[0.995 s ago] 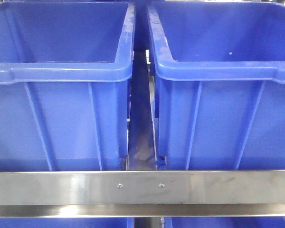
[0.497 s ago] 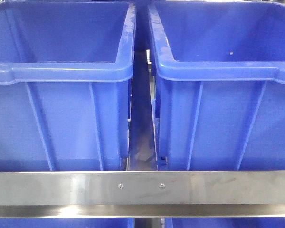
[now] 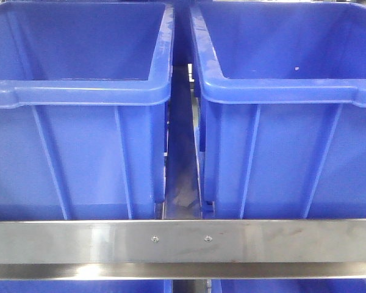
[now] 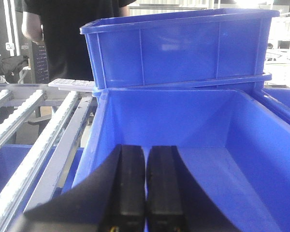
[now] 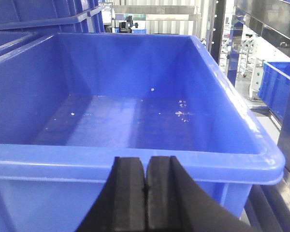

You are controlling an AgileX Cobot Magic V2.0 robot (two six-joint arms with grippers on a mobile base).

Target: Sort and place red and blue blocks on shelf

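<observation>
Blocks: no red or blue block shows in any view right now; where they sit cannot be told from here.
Shelf: steel front rail [image 3: 183, 241] with two small screws runs across the front view, and roller tracks [image 4: 36, 145] show to the left in the left wrist view.
Bins: two big blue bins sit side by side on the shelf, the left bin [image 3: 79, 116] and the right bin [image 3: 287, 116] parted by a narrow gap; more bins are stacked behind in the left wrist view.
Left gripper [image 4: 145, 188]: fingers pressed together with just a thin seam between, nothing held, poised over a bin's near edge.
Right gripper [image 5: 146, 193]: fingers closed flat against each other, empty, just in front of a bin rim [image 5: 135, 166]; that bin's floor holds only pale specks.
Bystander: a person in black [image 4: 72, 38] stands behind the stacked bins.
Handling, as a judgement: small cubes like these should be light and stiff, nothing fragile, with a matte face that should not slip much.
Where to grip, as a judgement: two opposite flat faces, pads square on, jaws opened first.
Risk: a corner-on pinch could twist the cube out.
</observation>
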